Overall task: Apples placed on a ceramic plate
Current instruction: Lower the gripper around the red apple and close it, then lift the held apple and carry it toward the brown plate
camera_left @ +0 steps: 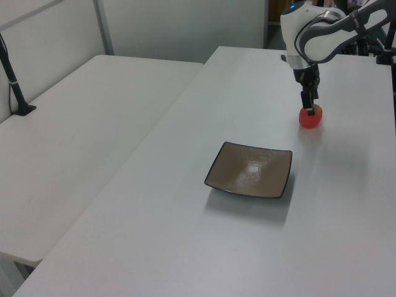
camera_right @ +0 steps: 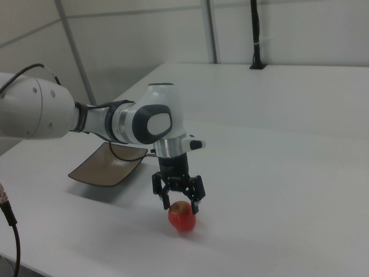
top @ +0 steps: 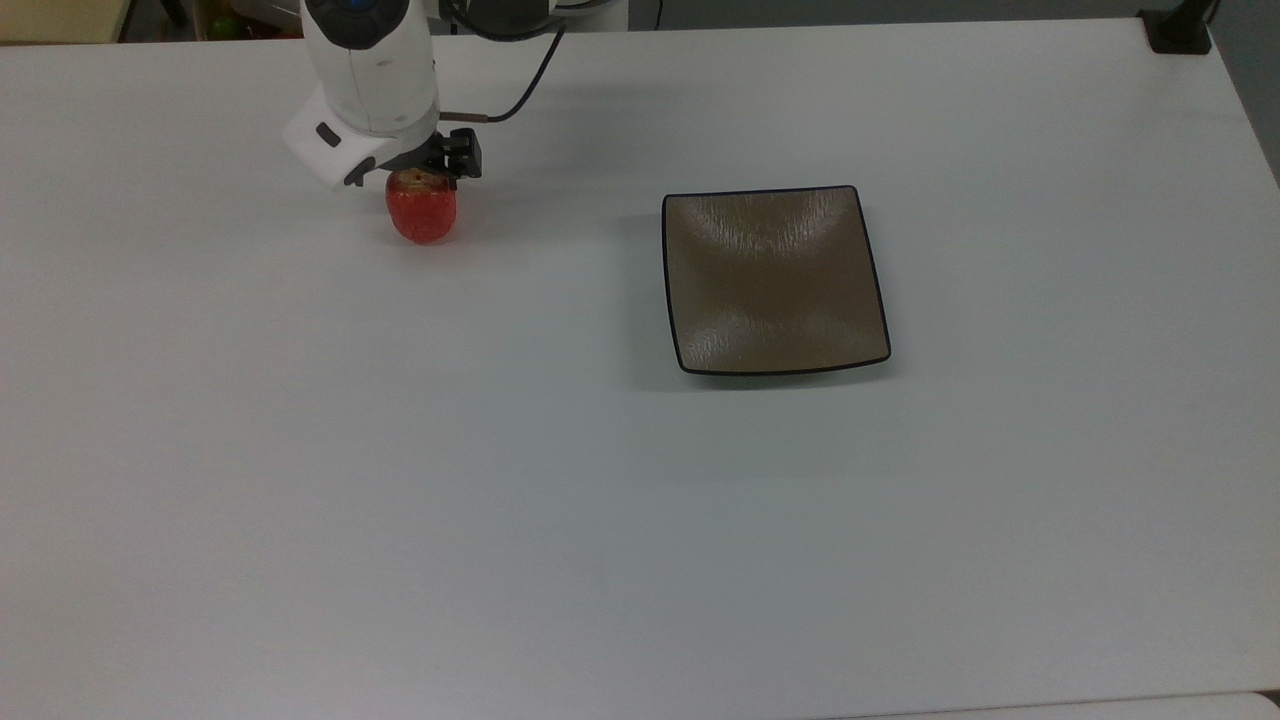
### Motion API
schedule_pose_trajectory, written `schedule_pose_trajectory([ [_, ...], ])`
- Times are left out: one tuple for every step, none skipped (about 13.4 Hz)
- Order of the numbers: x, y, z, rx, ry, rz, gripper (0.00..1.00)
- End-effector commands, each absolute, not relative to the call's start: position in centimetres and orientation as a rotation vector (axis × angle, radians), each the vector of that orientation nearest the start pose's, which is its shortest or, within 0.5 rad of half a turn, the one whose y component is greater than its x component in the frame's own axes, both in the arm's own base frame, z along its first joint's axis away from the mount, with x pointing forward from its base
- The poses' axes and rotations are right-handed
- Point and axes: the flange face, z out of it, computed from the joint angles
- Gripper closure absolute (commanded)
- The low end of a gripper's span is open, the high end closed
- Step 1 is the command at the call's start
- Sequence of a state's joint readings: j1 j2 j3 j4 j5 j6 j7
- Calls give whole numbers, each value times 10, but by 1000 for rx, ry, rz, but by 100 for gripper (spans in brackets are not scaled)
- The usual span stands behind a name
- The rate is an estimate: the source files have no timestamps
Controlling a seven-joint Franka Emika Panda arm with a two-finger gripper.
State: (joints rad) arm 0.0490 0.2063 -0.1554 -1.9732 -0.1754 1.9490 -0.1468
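Gripper (camera_right: 180, 206) over red apple (camera_right: 182, 217), jaws spread, straddling its top, not clenched. Apple on white table (top: 500, 500), well apart from empty square brown plate (top: 774, 280). Black cable (top: 520, 85) trails behind wrist.

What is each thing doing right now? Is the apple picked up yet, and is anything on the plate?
apple: sitting on the table, not lifted, not on the plate.
ceramic plate: flat on the table, nothing on it, apart from the apple.
gripper: open, lowered over the apple's top, a finger on each side.
table: holds the apple and the plate.
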Motion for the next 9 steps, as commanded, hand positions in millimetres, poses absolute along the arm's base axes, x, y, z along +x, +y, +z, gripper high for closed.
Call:
schedule_pose_trajectory([
  [561, -60, 337, -3272, -264, 432, 0],
  [561, -60, 335, -3273, -272, 438, 0],
  [562, -60, 336, -3288, -298, 429, 30],
  [564, -60, 336, -3292, -302, 409, 50],
  [564, -60, 336, -3295, -295, 394, 54],
  [564, -60, 336, -3295, -295, 393, 54],
  [564, -60, 336, -3296, -292, 393, 54],
  [564, -60, 336, -3296, -292, 393, 54],
  [564, -60, 336, -3296, -290, 393, 54],
])
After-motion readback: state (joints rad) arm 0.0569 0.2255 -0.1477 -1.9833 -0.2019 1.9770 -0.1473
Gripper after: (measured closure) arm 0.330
